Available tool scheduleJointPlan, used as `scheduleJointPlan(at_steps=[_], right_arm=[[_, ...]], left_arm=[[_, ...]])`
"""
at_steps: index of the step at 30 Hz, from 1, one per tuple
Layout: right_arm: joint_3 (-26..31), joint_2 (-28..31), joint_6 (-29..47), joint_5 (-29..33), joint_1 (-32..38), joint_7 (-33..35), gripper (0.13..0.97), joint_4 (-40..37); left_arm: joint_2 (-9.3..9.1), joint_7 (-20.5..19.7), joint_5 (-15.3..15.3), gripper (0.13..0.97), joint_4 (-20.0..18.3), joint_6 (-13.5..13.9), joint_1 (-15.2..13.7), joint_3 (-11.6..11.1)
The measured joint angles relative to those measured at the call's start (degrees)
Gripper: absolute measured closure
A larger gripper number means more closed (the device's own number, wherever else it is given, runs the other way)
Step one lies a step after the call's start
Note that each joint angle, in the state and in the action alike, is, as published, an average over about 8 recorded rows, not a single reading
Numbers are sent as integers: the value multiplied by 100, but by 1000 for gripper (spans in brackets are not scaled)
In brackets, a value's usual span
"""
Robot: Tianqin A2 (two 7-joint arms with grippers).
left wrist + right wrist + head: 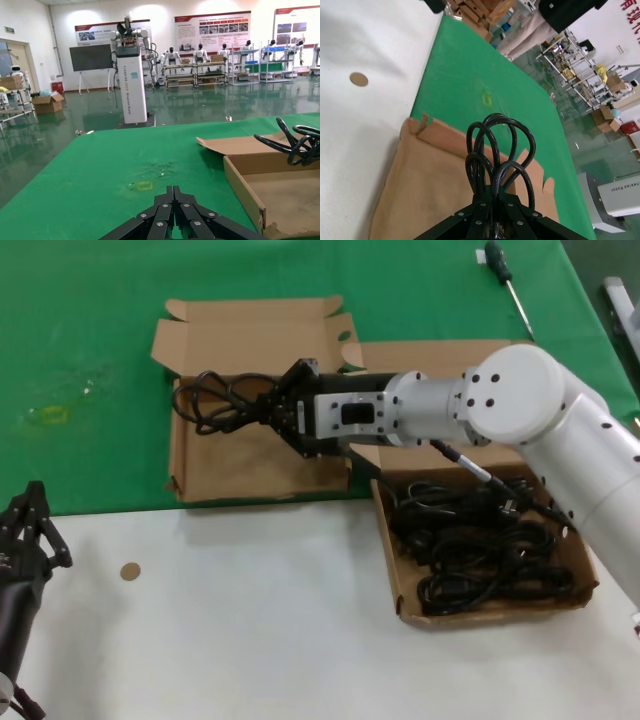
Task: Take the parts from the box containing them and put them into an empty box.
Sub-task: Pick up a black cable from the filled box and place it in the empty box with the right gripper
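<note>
Our right gripper (272, 410) is clamped on 1 coiled cord (212, 400), holding it just above the empty box (240, 468) beneath the claw, likely for release. The remaining cords (480, 545) lie to its right in the source box (585, 570). Our left gripper (30, 530) waits closed, well apart.

Empty box (240, 465) left of the full box (580, 570)

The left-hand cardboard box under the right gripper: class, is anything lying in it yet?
Empty: its brown floor is bare. The one looped cord hangs above it, clamped in the right gripper.
</note>
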State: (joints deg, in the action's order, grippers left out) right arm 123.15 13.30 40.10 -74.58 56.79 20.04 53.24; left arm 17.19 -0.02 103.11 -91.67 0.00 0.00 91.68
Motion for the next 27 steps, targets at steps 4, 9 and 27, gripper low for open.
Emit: scheduleJointPlan(at_steps=[4,9,27], right_arm=[[-4,-63,-62,-34,77,179,936,-243],[-10,-115,-106,-78,126,337,934,-432],[-20,-218,-180,-162,196,562,846,-658]], left_arm=[[0,0,0,945,0,0,0,0],[0,0,0,945,0,0,0,0],[0,0,0,945,0,0,0,0]])
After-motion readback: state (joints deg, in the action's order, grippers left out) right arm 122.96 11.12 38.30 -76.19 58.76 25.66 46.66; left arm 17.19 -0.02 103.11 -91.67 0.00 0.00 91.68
